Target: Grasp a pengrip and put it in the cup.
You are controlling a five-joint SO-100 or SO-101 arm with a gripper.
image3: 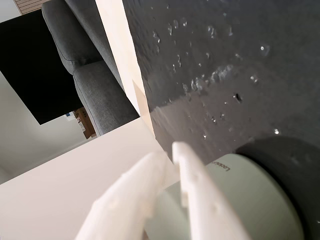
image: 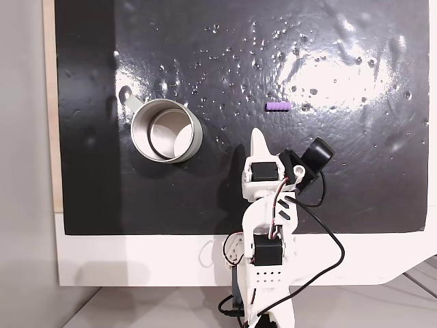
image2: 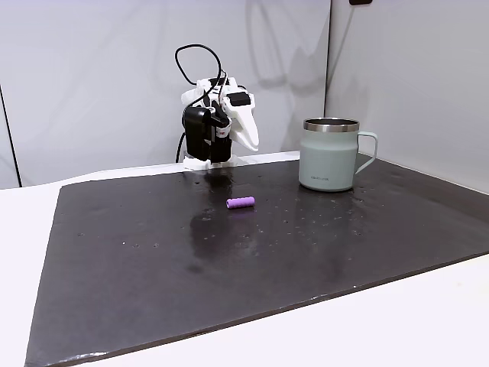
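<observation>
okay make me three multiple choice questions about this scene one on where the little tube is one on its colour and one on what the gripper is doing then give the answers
1. Where does the pengrip lie?
A. inside the cup
B. on the black mat, apart from the cup
C. between the gripper's fingers

2. What colour is the pengrip?
A. purple
B. green
C. orange

3. What state is the gripper in?
A. shut on the pengrip
B. wide open over the cup
C. closed and holding nothing

Answers:
1 B, in both fixed views it rests on the mat, clear of the cup.
2 A, it shows purple in both fixed views.
3 C, the wrist view shows the fingertips nearly together with nothing between them.
</observation>
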